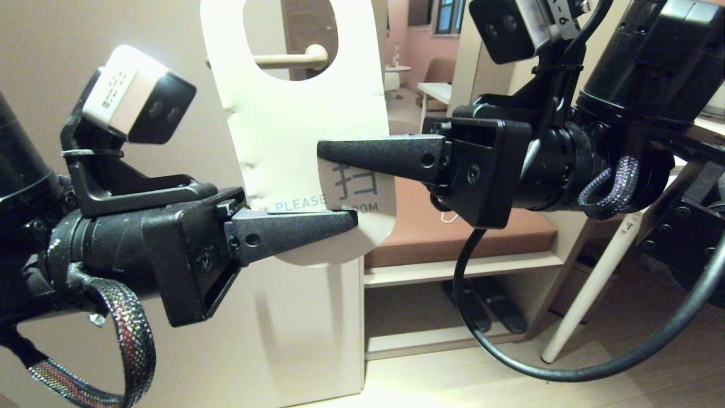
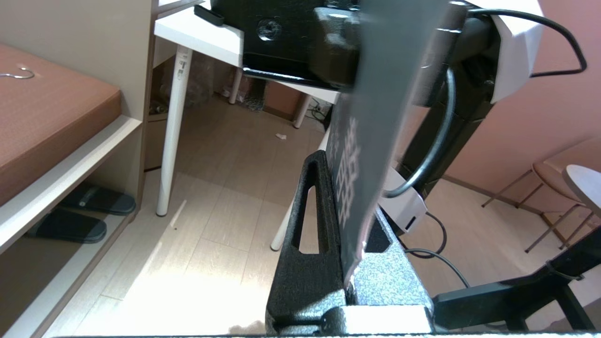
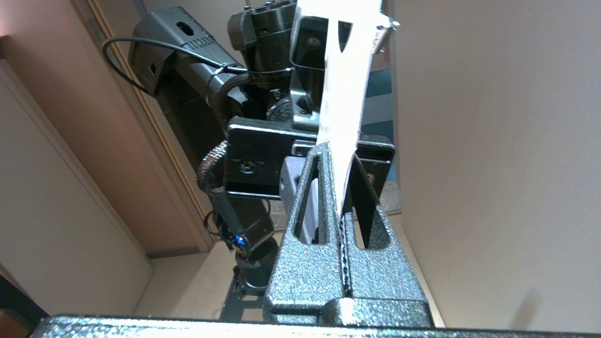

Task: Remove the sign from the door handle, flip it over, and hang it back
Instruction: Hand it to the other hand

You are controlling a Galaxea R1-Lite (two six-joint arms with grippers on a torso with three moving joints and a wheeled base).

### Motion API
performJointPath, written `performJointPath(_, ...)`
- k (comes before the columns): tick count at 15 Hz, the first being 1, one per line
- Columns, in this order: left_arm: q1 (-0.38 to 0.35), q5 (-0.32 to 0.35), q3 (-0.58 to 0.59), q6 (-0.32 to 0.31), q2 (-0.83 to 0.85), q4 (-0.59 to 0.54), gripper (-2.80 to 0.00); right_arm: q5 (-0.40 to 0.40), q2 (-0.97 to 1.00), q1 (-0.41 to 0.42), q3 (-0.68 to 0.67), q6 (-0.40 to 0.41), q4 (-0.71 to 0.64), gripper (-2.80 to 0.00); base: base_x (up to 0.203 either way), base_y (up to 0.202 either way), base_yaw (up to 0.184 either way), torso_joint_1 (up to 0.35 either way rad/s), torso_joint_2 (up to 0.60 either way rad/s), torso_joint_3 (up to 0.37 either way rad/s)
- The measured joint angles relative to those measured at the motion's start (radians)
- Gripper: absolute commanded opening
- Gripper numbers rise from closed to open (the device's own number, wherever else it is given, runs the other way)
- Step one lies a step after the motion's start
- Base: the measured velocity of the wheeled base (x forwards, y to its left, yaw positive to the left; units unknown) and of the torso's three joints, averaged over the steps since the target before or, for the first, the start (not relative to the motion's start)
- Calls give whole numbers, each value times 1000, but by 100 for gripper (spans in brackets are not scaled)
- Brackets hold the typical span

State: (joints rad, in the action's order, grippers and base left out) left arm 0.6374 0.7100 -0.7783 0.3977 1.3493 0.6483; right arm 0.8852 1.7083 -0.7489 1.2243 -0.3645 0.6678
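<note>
the sign (image 1: 294, 122) hangs free in the air between the two arms, in front of the door and off the door handle (image 1: 283, 59); the lever shows through the sign's large hole but sits behind it, not threaded through it. the white face with blue "please ... room" lettering points toward the robot's head, and the left wrist view shows the dark face with white characters on the far side.

the left tool (image 1: 348, 220) is closed flat on the sign's lower rounded end, gripping from the left edge. the right tool (image 1: 324, 154) is also closed on the card, pinching it higher up from the right edge, just above the printed text. both wrist views confirm the card edge pinched between closed fingers.

the double grip appears to be a handover: one tool needs to hold the card while the other takes over, since a single wrist likely cannot turn the card over alone. the two grips are set at different heights, so the fingers do not collide. the hole end stays uppermost and unobstructed, presumably so it can slip back over the lever.
</note>
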Motion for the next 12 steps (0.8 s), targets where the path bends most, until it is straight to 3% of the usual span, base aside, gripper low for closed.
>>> performJointPath(4, 3, -1, 0, 0, -8, 0, -280, 0, -1, -2, 0, 1, -1, -280, 0, 0, 0, 0, 0, 0)
performJointPath(5, 3, -1, 0, 0, -10, 3, -280, 1, -1, -3, 0, 2, -2, 0, 0, 0, 0, 0, 0, 0)
performJointPath(12, 3, -1, 15, 0, -23, 1, -280, -1, 5, -11, 0, 2, 54, 0, 0, 0, 0, 0, 0, 0)
